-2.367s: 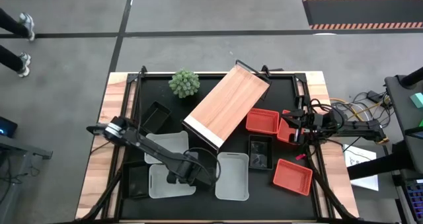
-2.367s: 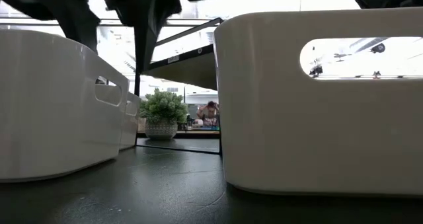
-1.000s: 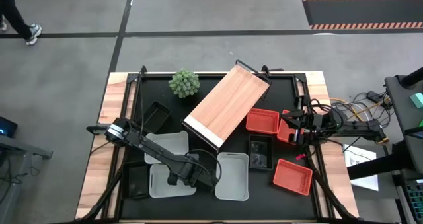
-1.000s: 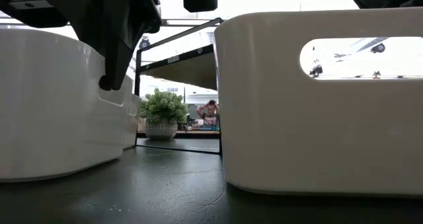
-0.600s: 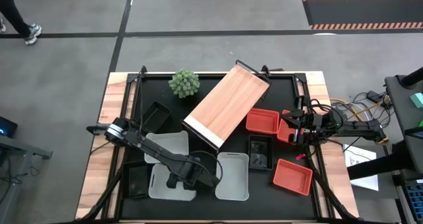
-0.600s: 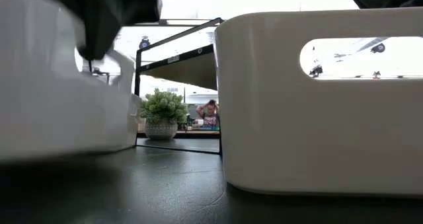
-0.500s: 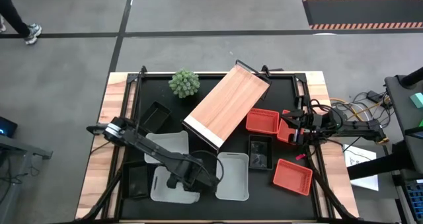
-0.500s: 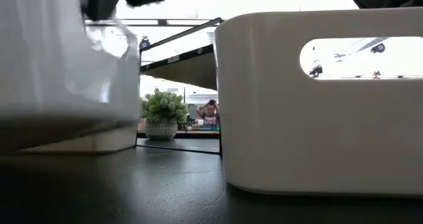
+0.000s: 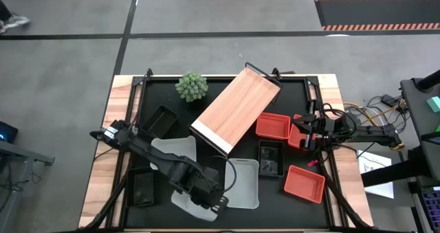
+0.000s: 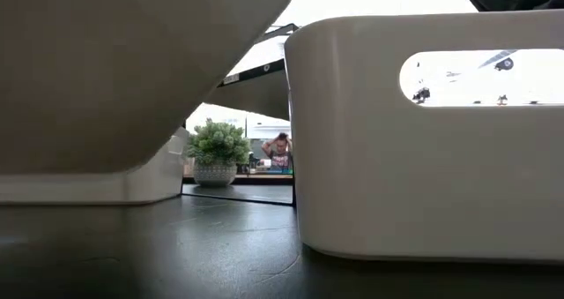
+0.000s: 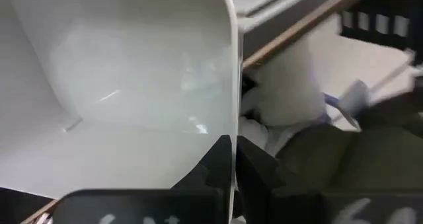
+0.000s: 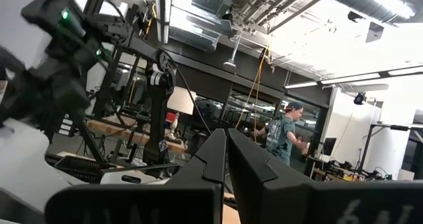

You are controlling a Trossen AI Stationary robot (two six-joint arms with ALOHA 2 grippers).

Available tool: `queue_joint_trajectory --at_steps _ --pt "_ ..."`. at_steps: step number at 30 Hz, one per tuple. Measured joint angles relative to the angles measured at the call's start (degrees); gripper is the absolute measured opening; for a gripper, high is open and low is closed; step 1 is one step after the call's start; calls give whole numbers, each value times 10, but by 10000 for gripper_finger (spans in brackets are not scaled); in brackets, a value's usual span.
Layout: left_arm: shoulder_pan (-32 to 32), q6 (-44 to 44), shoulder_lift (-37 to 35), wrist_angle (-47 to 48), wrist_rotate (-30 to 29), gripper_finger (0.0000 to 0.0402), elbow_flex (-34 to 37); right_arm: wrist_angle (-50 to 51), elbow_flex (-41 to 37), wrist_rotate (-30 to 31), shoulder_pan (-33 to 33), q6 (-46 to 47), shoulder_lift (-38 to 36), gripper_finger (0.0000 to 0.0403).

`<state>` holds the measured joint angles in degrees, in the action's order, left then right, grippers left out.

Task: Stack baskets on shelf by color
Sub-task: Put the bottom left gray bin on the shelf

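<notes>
Left claw [image 9: 214, 203] is pinched tight on the rim of a white basket [image 9: 185, 197], which hangs tilted off the table at the near edge; its underside fills the low view's left [image 10: 132, 70]; the wrist view shows the fingers [image 11: 228, 159] closed on the thin wall. Right claw [image 9: 304, 133] is shut on nothing, waiting at the table's right side beside a red basket [image 9: 273, 126].

Shelf [image 9: 235, 108] lies slantwise mid-table, its board bare; a second white basket [image 9: 242, 182] sits just right of the held one, a third [image 9: 175, 150] behind it; black baskets [image 9: 162, 120] and more red ones [image 9: 304, 182] stand about.

Judged from this, the step is carrying the white basket to a stack. To do it well: lift clear of the neighbour's rim before swinging; a one-wall grip lets the basket swing, so move slowly; level it over the target, line up the long sides, lower until seated, then let go.
</notes>
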<state>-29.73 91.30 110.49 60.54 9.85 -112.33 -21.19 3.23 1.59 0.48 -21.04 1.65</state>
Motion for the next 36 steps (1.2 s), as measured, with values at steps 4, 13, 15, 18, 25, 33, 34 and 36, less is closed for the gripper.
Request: queue_joint_trajectory --at_steps 4,13,15,18,25,33,34,36 --pt "-1 -8 -1 -1 -29 0 -45 0 0 0 0 -2 0 9" --pt "-3 -216 -1 -59 -109 0 -144 0 0 0 0 -2 0 9" --pt "-3 -246 -1 -62 -127 0 -170 0 0 0 0 -2 0 9" --pt "-3 -297 -1 -66 -144 0 -203 0 0 0 0 -2 0 9" --pt "11 -446 -14 -175 -190 0 -223 0 0 0 0 -2 0 9" --pt "68 -497 -28 -167 -231 0 -226 0 0 0 0 -1 0 9" --pt "77 -497 -29 -158 -234 0 -226 0 0 0 0 0 0 9" --pt "96 -497 -31 -134 -234 0 -226 0 0 0 0 -1 0 9"
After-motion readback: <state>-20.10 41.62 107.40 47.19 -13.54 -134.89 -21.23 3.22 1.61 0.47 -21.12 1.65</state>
